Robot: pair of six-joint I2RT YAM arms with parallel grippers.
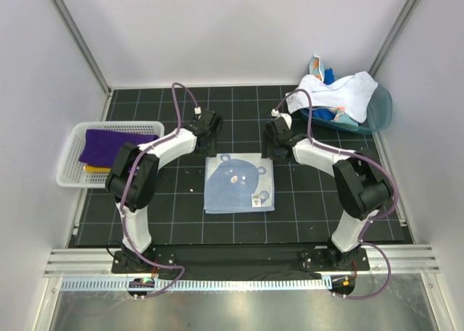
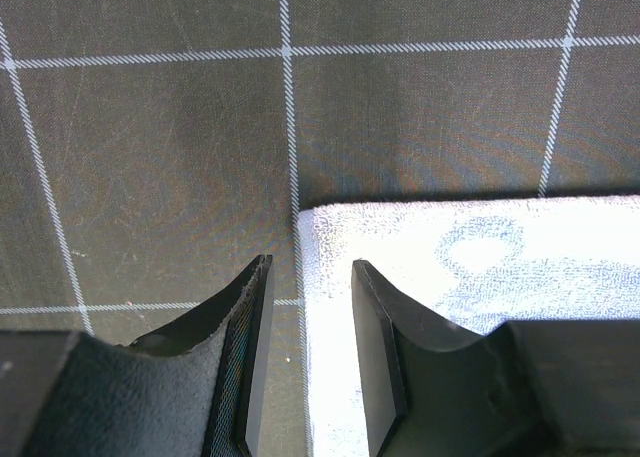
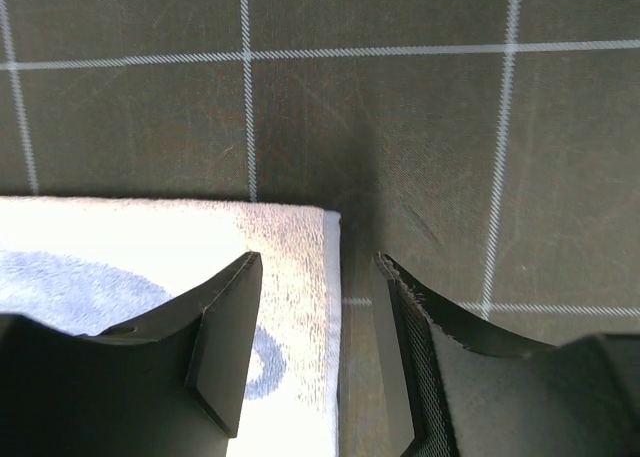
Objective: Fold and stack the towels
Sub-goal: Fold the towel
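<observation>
A pale blue-white towel printed with a bear face lies flat as a folded square on the black gridded mat between the arms. My left gripper hovers at its far left corner; in the left wrist view that gripper is open, its jaws astride the towel's left edge. Over the far right corner, my right gripper is likewise open, with the towel's right edge between the jaws. Neither holds anything. A purple towel lies in the basket over a yellow towel.
The white mesh basket stands at the left edge of the mat. A teal tub at the back right holds a heap with a white towel on top and blue cloth behind. White walls enclose the workspace.
</observation>
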